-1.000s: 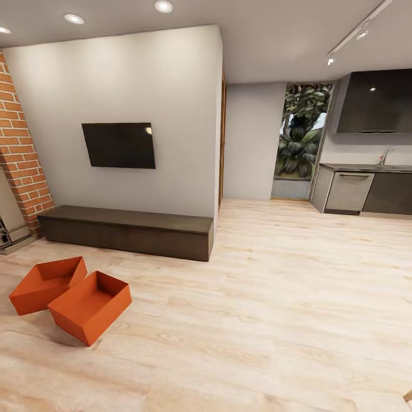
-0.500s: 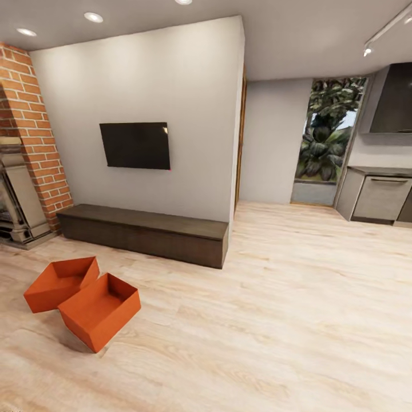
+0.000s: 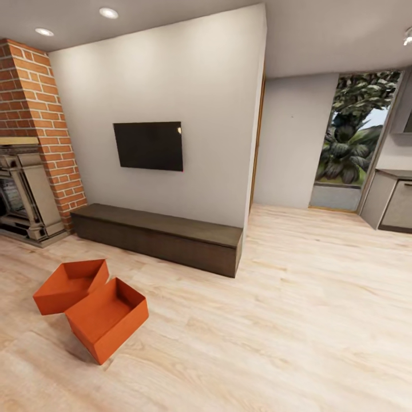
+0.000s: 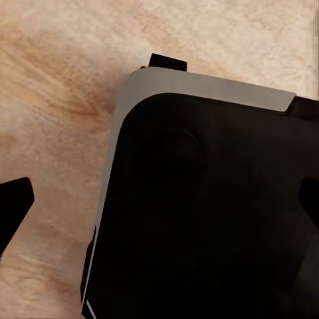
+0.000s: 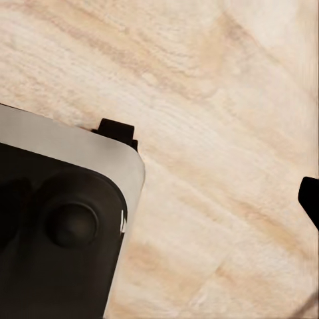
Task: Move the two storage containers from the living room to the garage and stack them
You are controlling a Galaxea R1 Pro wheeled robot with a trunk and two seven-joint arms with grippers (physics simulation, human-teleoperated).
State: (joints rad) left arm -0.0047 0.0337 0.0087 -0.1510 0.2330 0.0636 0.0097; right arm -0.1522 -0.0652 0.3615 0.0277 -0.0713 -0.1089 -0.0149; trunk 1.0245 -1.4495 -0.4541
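Two storage containers (image 3: 91,306) sit touching on the living room planks (image 3: 274,320); the approach should square up close first. Gripper spread: cannot tell.

I see two bins (image 3: 91,303) in matt orange, smooth-walled, on pale wood-plank floor (image 3: 274,332). The cabinet (image 3: 160,237) looks dark matt wood, the fireplace column (image 3: 43,114) rough red brick, the TV (image 3: 149,146) glossy black.

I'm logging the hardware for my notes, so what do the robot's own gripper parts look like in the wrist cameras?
Little shows. Matt black, angular left fingertips and one right fingertip sit at the picture edges. Below them is the robot's black rounded base with a pale grey rim. No cables are visible.
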